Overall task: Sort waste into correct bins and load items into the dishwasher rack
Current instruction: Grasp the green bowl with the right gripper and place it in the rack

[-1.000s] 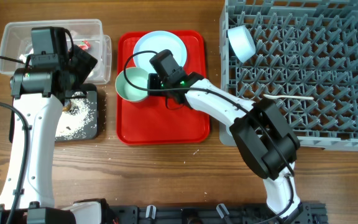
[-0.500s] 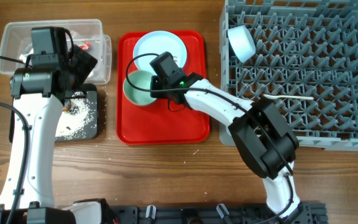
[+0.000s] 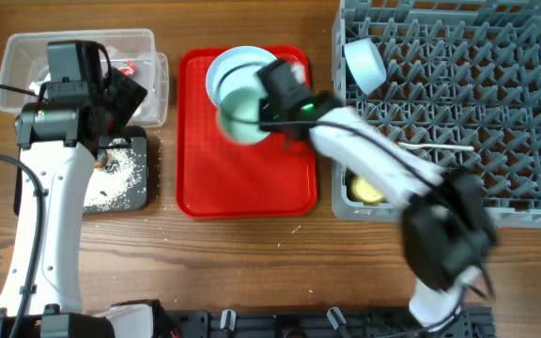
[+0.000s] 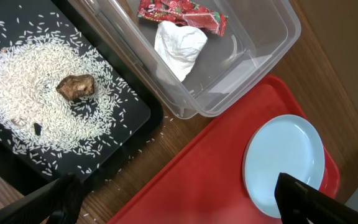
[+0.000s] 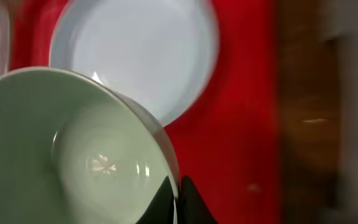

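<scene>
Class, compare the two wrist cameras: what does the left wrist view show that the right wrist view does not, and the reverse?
Only the left wrist view: the black tray with rice grains and a brown scrap, and the clear tub holding the red wrapper and white tissue. Only the right wrist view: the green bowl, its rim pinched by the right gripper. Both: the pale blue plate on the red serving tray.

Right arm [image 3: 376, 156] motion-blurred, pale green bowl [image 5: 73, 155] cropped bottom-left, yellow cup [image 3: 368, 191] half hidden.
</scene>
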You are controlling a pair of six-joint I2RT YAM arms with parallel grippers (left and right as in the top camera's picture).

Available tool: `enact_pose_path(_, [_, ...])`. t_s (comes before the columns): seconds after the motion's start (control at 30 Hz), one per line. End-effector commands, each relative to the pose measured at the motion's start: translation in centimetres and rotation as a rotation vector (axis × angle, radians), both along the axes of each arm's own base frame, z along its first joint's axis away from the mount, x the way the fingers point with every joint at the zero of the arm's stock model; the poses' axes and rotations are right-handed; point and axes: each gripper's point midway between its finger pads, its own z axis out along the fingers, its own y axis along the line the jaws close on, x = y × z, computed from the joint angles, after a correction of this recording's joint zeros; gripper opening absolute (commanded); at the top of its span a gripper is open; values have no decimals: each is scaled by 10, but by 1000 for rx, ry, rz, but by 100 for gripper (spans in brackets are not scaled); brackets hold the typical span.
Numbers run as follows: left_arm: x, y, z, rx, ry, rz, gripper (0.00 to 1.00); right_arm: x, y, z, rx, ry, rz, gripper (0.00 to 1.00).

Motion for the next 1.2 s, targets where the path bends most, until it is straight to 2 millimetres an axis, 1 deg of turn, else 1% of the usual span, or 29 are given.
enact_pose_path(0.0, [0,1,11,3,-29,-1,100,4,-96,109,-126,-247,-246,4])
enact_pose_path(0.03, [0,1,11,3,-29,-1,100,-5,-123,130,-167,-282,-309,4])
enact_pose_path(0.07, [0,1,11,3,-29,-1,100,-15,-145,146,-212,-308,-363,4])
enact_pose_path(0.13, [0,1,11,3,-29,-1,100,-36,-181,167,-320,-341,-453,4])
enact_pose_path(0.17, [0,1,11,3,-29,-1,100,-44,-194,174,-374,-352,-486,4])
enact_pose_path(0.2, [0,1,11,3,-29,-1,100,-53,-207,180,-438,-358,-518,4])
enact_pose_path(0.27, [0,1,11,3,-29,-1,100,-65,-225,184,-553,-351,-555,4])
enact_pose_path(0.33, [0,1,11,3,-29,-1,100,-73,-239,180,-679,-320,-568,4])
enact_pose_path(0.37, [0,1,11,3,-29,-1,100,-75,-242,176,-733,-297,-563,4])
enact_pose_path(0.43, [0,1,11,3,-29,-1,100,-72,-242,166,-815,-244,-501,4])
enact_pose_path(0.5, [0,1,11,3,-29,-1,99,-64,-238,150,-911,-174,-401,4])
enact_pose_path(0.53, [0,1,11,3,-29,-1,100,-59,-235,139,-980,-123,-325,4])
enact_pose_path(0.6, [0,1,11,3,-29,-1,100,-51,-235,125,-1100,-57,-234,4])
enact_pose_path(0.7, [0,1,11,3,-29,-1,100,-42,-232,102,-1190,20,-152,4])
enact_pose_path(0.77, [0,1,11,3,-29,-1,100,-37,-230,83,-1250,88,-71,4])
enact_pose_path(0.87, [0,1,11,3,-29,-1,100,-32,-229,68,-1320,150,11,4])
enact_pose_path(0.93, [0,1,11,3,-29,-1,100,-29,-232,69,-1378,150,1,4])
enact_pose_path(1.03, [0,1,11,3,-29,-1,100,-25,-228,65,-1376,150,26,4])
enact_pose_path(1.07, [0,1,11,3,-29,-1,100,-24,-225,61,-1357,157,50,4])
enact_pose_path(1.13, [0,1,11,3,-29,-1,100,-23,-213,46,-1279,182,135,4])
enact_pose_path(1.17, [0,1,11,3,-29,-1,100,-24,-204,36,-1220,192,179,6])
